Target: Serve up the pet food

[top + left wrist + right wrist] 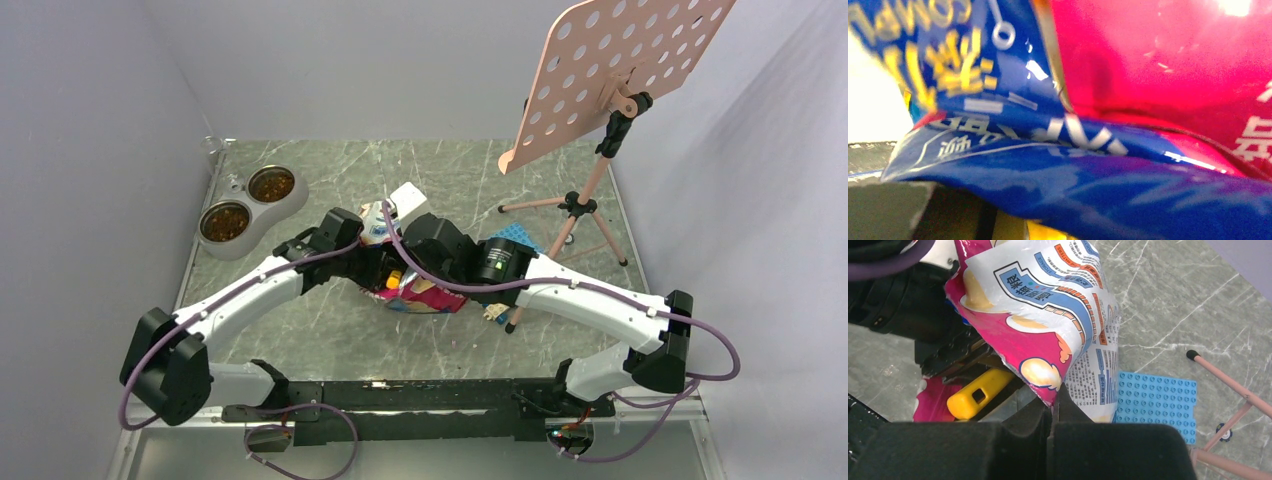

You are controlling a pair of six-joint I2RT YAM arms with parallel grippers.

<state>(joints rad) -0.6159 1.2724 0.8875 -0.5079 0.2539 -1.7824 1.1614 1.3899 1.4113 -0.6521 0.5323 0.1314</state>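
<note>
**A:** Where's the pet food [272, 185]?

**B:** Brown pellets lie in both bowls [237, 249] at the far left. Whatever is inside the pouch [1048, 315] is hidden. The pouch sits in the middle of the table [330, 330], well apart from the bowls.

**A:** Who has hold of it?

**B:** The right claw [1054, 405] is pinched tight on the pouch's top edge. The left claw [368, 262] is at the scoop in the pouch's mouth. Its camera shows mostly glossy print, so I cannot tell whether it is open or closed.

**A:** And the scoop [980, 394]?

**B:** Its yellow handle is at the left claw, at the pouch's open mouth.

**A:** Which step, then?

**B:** Handling the pouch, I'd judge, with some food already served. Next calls for keeping the pouch's mouth up so nothing spills, then carrying a scoopful left and far to the bowls
</note>
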